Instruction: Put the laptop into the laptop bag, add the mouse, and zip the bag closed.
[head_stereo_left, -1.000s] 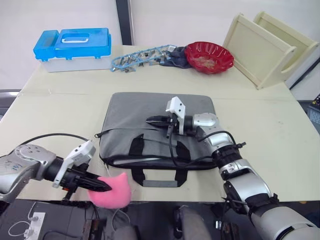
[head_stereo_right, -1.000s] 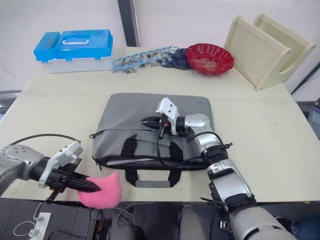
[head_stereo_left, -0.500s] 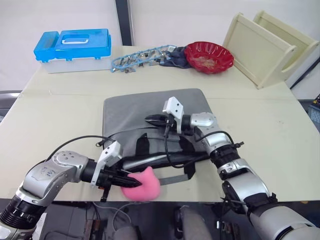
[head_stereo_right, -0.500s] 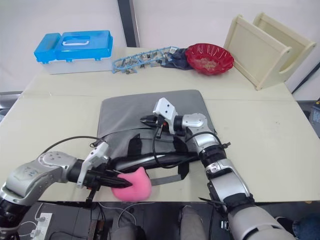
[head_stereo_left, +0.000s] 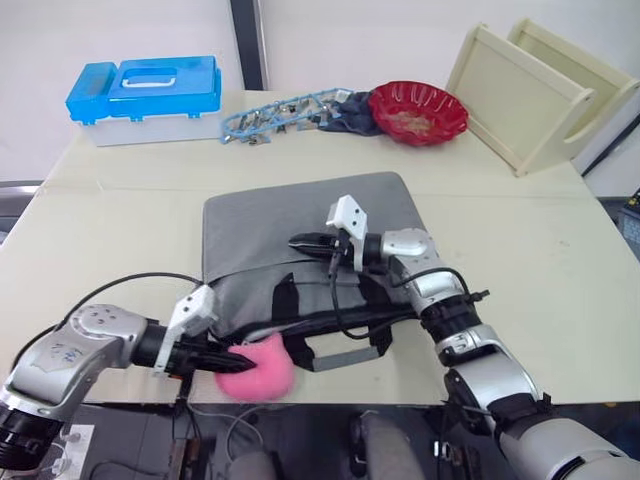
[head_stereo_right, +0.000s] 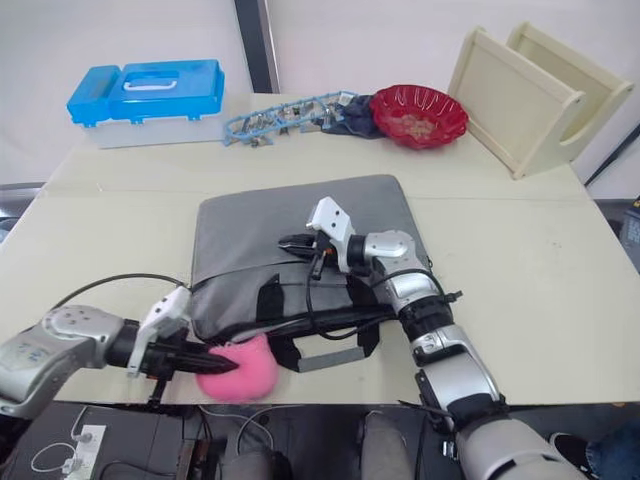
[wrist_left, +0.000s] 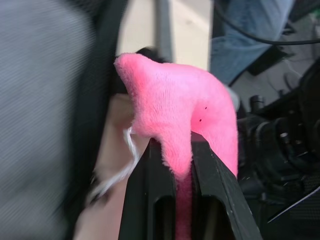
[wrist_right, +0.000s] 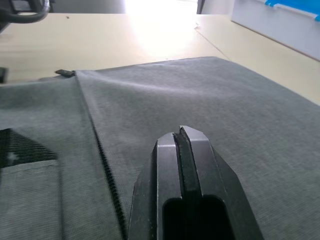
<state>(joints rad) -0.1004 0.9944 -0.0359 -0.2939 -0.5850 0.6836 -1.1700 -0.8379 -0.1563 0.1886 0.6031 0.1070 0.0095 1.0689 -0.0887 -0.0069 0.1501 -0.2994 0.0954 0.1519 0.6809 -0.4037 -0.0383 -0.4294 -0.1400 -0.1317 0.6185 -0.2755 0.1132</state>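
Left gripper, clamped on pink object, nears bag mouth; right gripper closed. Next: pull back.

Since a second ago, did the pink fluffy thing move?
Yes. The pink fluffy thing, pinched in the left pincer, slid sideways along the table's near edge, ending beside the laptop bag handles.

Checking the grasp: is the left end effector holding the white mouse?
No, the left end effector is clamped on a pink fuzzy object beside the laptop bag.
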